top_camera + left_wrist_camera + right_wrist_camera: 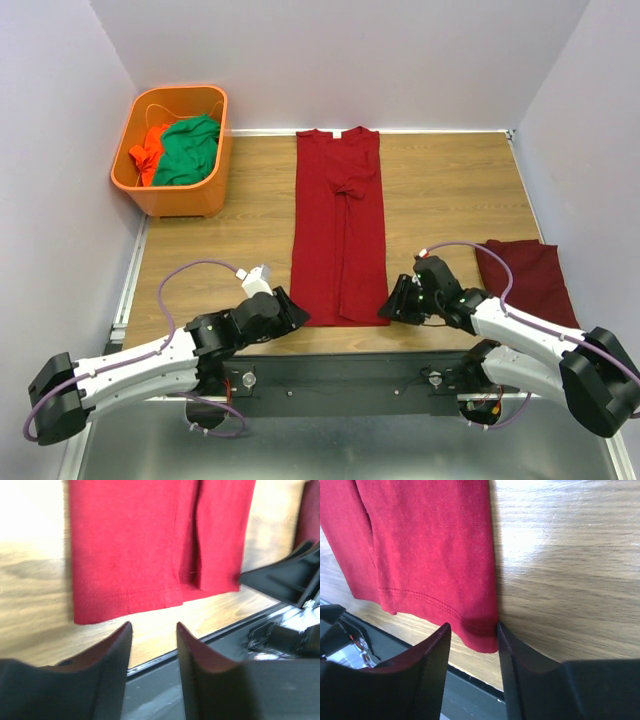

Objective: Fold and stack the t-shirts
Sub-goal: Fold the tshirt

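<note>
Both slightly parted, left tool and right tool flank the t-shirt hem.

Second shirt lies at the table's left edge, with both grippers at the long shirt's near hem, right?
No. The top view shows the second shirt at the table's right edge, not the left. The left gripper and right gripper are at the long shirt's near hem.

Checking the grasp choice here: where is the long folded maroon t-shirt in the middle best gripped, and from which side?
Probably the near hem corners: left gripper on the left one, right gripper on the right, coming low from the near side. The t-shirt lies flat, a narrow strip, hem toward the arms.
</note>
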